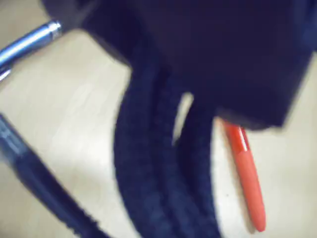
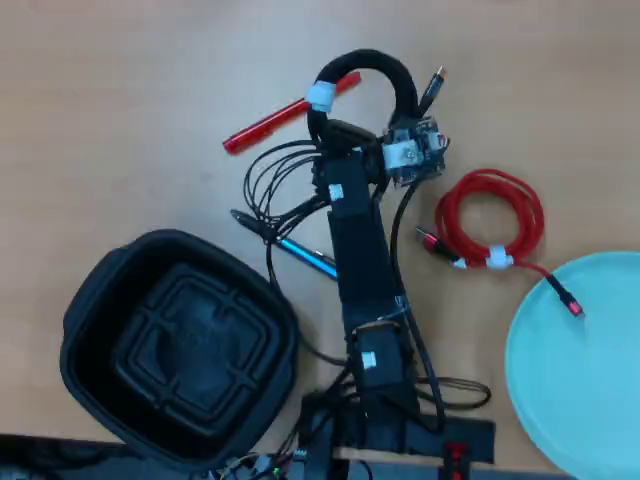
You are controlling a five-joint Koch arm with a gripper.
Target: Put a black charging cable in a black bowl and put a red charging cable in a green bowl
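Note:
The black charging cable (image 2: pixel 365 62), a coil with a white tie, lies at the top of the overhead view. In the wrist view its thick strands (image 1: pixel 148 163) hang blurred from under my dark gripper (image 1: pixel 208 101). My gripper (image 2: pixel 335 130) sits at the coil's lower left end and looks shut on it. The red charging cable (image 2: pixel 490 225) lies coiled to the right, one plug resting on the pale green bowl's rim (image 2: pixel 530 330) at the lower right. The black bowl (image 2: pixel 180 345) stands at the lower left, empty.
A red pen (image 2: pixel 270 125) lies left of the coil and also shows in the wrist view (image 1: pixel 245 173). A blue pen (image 2: pixel 305 257) with a dark grip lies left of the arm. Thin black wires trail beside the arm (image 2: pixel 365 260).

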